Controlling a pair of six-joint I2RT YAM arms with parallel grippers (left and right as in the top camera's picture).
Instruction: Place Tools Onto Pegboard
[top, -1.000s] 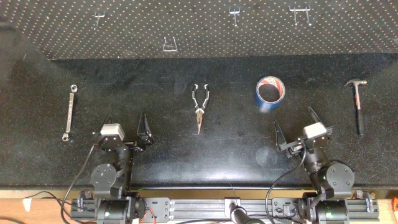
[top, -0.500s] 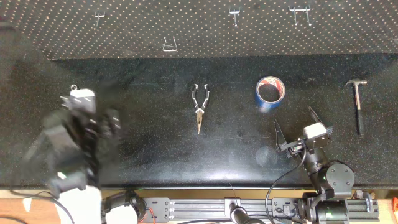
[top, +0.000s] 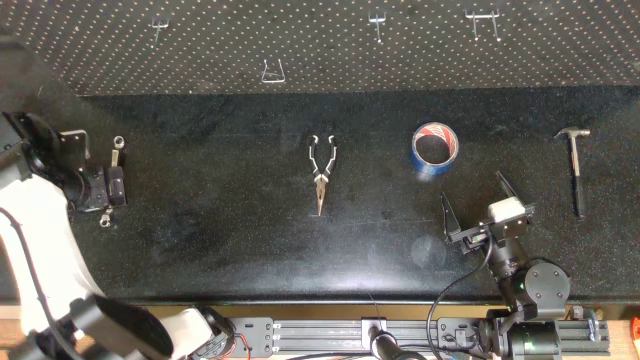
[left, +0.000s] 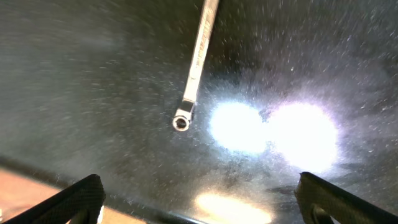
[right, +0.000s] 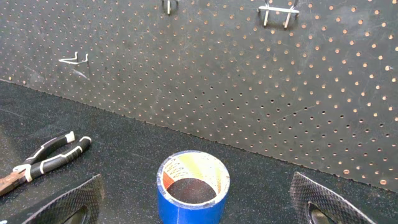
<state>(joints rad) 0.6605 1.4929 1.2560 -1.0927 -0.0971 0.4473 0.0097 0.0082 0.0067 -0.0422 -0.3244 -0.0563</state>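
Observation:
A silver wrench (left: 194, 68) lies on the black mat at the far left, and its ends (top: 118, 144) stick out from under my left gripper (top: 110, 186). That gripper (left: 199, 186) hangs open above the wrench's ring end, not touching it. Pliers (top: 321, 172) with white-and-black handles lie mid-table, a blue tape roll (top: 435, 148) stands right of them, and a hammer (top: 575, 172) lies far right. My right gripper (top: 476, 202) rests open near its base, facing the tape roll (right: 193, 185) and the pliers (right: 48, 160).
The black pegboard (top: 320, 40) runs along the back edge with metal hooks (top: 272, 72) (top: 376, 20) (top: 482, 20) (top: 157, 28). In the right wrist view a double hook (right: 277, 12) sits above the tape. The mat between the tools is open space.
The left arm swung from its rest pose near its base out to the far left and now hangs over the wrench. The right arm and all the tools stayed put.

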